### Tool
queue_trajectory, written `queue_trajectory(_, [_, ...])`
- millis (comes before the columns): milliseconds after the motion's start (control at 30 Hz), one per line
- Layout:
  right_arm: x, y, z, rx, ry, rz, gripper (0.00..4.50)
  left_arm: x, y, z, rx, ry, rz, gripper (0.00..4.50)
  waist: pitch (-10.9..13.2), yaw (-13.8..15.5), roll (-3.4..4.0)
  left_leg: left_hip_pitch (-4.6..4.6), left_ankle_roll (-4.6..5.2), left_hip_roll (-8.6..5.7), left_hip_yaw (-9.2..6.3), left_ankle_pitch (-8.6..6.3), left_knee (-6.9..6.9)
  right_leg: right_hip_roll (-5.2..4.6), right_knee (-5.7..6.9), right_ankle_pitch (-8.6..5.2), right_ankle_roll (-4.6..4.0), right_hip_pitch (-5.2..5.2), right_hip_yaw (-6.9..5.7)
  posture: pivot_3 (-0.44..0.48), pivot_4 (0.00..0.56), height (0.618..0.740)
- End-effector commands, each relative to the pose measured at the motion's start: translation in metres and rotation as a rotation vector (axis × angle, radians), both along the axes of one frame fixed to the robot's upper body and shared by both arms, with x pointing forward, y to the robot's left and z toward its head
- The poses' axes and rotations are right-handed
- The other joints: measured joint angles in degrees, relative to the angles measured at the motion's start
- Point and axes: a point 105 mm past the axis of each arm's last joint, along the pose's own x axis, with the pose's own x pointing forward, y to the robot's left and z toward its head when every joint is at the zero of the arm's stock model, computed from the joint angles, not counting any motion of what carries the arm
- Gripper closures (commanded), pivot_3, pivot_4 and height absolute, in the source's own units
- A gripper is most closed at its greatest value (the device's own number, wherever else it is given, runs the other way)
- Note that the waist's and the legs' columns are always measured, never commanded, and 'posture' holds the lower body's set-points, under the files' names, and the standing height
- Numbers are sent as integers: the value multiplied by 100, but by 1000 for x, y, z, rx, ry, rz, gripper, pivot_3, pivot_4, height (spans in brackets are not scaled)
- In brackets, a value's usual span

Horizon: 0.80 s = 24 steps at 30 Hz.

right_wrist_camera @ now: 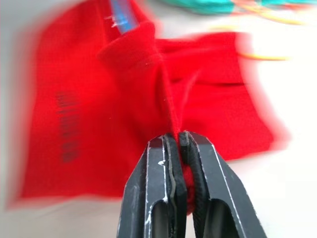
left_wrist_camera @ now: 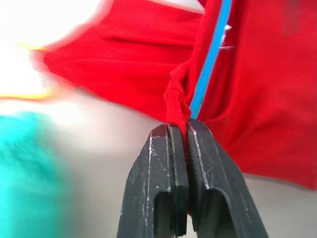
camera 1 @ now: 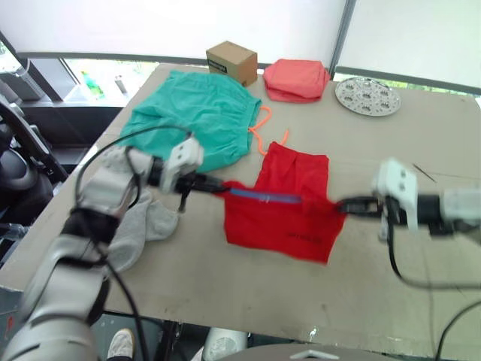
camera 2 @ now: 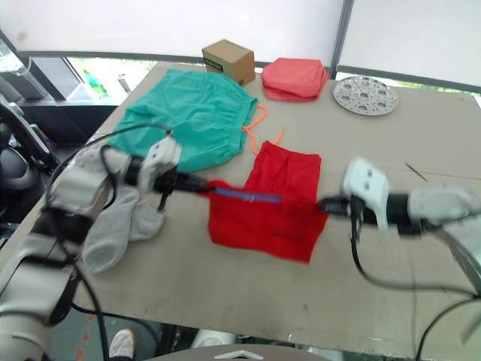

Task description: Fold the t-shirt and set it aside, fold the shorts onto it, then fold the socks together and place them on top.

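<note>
Two grippers have hold of the t-shirt (camera 1: pixel 289 210) at opposite ends, and we record both as closed. The left gripper (camera 1: pixel 218 185) has its fingers (left_wrist_camera: pixel 161 183) pressed together on a bunched fold of red cloth at the shirt's edge, just beside a blue strip (camera 1: pixel 264 197) sewn inside the fabric. The right gripper (camera 1: pixel 344 205) is likewise clamped tight on a thin ridge of the shirt's far edge, its fingers (right_wrist_camera: pixel 195 183) showing no gap between them. Between the two grippers the shirt hangs stretched along its upper fold, with a doubled layer falling toward the table (camera 1: pixel 225 286) and a second part lying flat beyond, away from the robot. Dark printed lettering (right_wrist_camera: pixel 67 126) runs across the lower layer, on the side nearer the right gripper; we cannot read it. The shorts (camera 1: pixel 199 113) lie spread flat past the left gripper, close to it, with their orange cord (camera 1: pixel 259 135) trailing between them and the shirt's far part. The socks (camera 1: pixel 139 229) lie overlapping one another near the left gripper, under the left forearm and on the robot's side of the shorts. Farther off we note a cardboard box (camera 1: pixel 231 62), a folded pink cloth stack (camera 1: pixel 297 79) and a round metal plate (camera 1: pixel 367 96), all well clear of either gripper.
</note>
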Motion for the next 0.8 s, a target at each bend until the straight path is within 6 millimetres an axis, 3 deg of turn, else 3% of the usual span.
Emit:
queue_trajectory(33, [30, -11, -10, -81, 21, -68, 4500, 21, 2, 10, 49, -107, 66, 4322, -2, -19, -2, -3, -9, 0, 2, 5, 0, -1, 2, 8, 18, -1, -1, 0, 150, 740])
queue_trajectory(200, [53, -16, -7, -115, 35, -87, 4500, 36, -14, 41, 0, -227, 74, 4322, 0, -74, 2, -66, 1, -4, 33, -4, -13, -3, 3, 11, 49, -51, -23, 0, 150, 740])
queue_trajectory(300, [59, -17, 5, -74, 27, -107, 4500, 29, -26, 65, -125, -193, -3, 4322, 3, -99, 6, -66, 0, -3, 44, -4, -14, -8, 4, 8, 58, -53, -24, 0, 150, 740])
queue_trajectory(433, [63, -26, 1, -103, 38, -131, 4500, 23, -35, 75, -209, -131, -72, 4322, 3, -116, 8, -53, -20, 2, 49, 8, 1, -11, 7, 8, 60, -52, -14, 0, 150, 740])
queue_trajectory(600, [69, -31, -3, -105, 49, -164, 4500, 48, -46, 53, -48, -214, 111, 4322, 3, -122, 11, -43, -23, 10, 38, 13, 26, -13, 42, 17, 65, -50, 5, 0, 150, 740])
queue_trajectory(767, [86, -30, -22, -82, 66, -231, 4500, 69, -37, 22, 112, -256, 320, 4322, 2, -195, 10, -35, -20, 5, 38, 12, 43, -15, 74, 22, 69, -54, 28, 0, 150, 740])
queue_trajectory(800, [89, -33, -26, -86, 61, -253, 4156, 70, -36, 19, 102, -239, 336, 4434, 2, -203, 10, -35, -21, 5, 41, 13, 43, -15, 83, 22, 68, -60, 32, 0, 150, 740])
